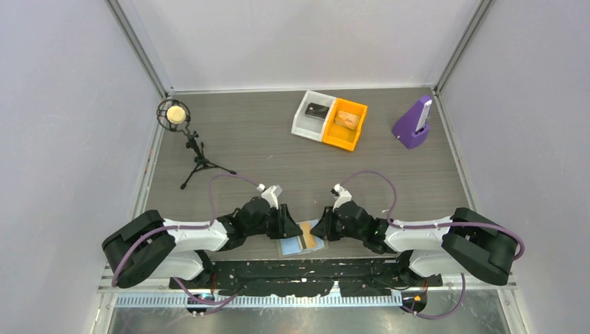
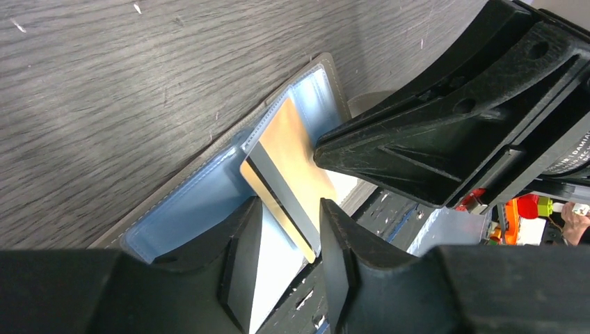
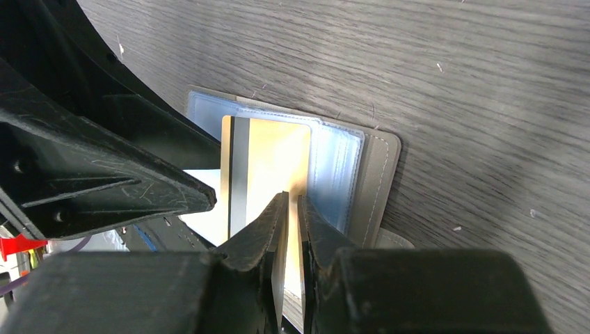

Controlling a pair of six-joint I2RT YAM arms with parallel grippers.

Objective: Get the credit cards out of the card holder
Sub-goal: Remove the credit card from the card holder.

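Top view: card holder lies open at btm ctr of frame, near table edge, btwn left gripper and right gripper. Gold card on it. White bin, orange bin upper ctr.

Left wrist: left fingers spread, card's corner btwn them, blue panel to left.

Right wrist: right fingers nearly pressed together, pinching card's near edge, ctr frame.

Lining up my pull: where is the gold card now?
Top view: the gold card sits on the open card holder at the near edge of the table, between the left gripper and the right gripper.
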